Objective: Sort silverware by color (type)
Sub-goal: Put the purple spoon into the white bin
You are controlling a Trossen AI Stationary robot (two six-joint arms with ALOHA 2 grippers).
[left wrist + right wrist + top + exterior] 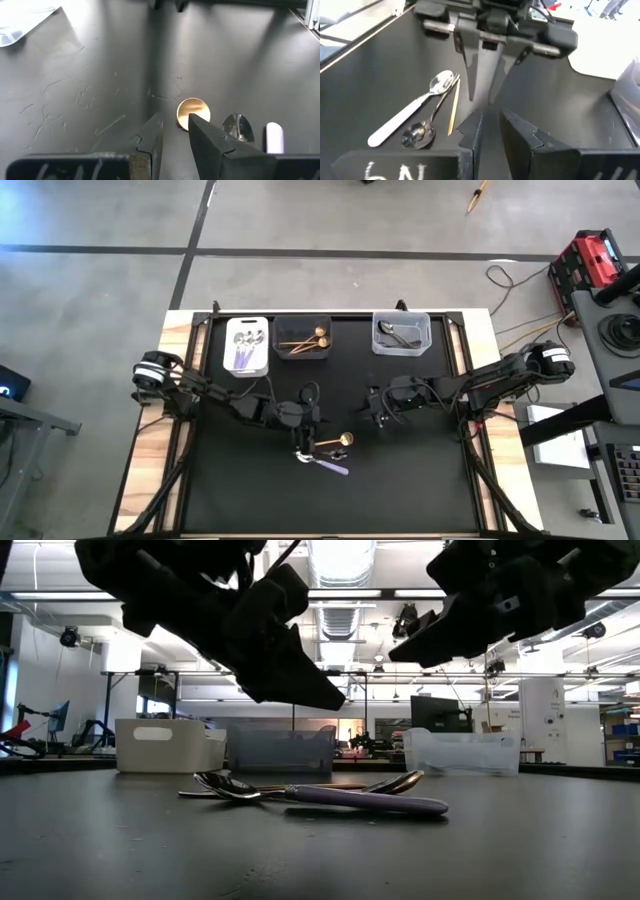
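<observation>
Three pieces of silverware lie crossed on the black mat: a gold spoon (345, 439), a silver spoon (237, 128) and a lilac-handled spoon (370, 801). My left gripper (175, 122) hovers just above the mat beside them. Its fingers stand a narrow gap apart with nothing between, and the gold bowl (193, 113) lies just past their tips. My right gripper (491, 117) hangs higher, toward the table's right, facing the left gripper (482, 98). It also shows a narrow gap and holds nothing.
Three bins stand along the far edge. The white bin (247, 366) holds lilac-handled spoons, the dark bin (303, 353) holds gold ones, and the clear bin (402, 347) holds dark grey pieces. Bare mat stretches toward the near edge.
</observation>
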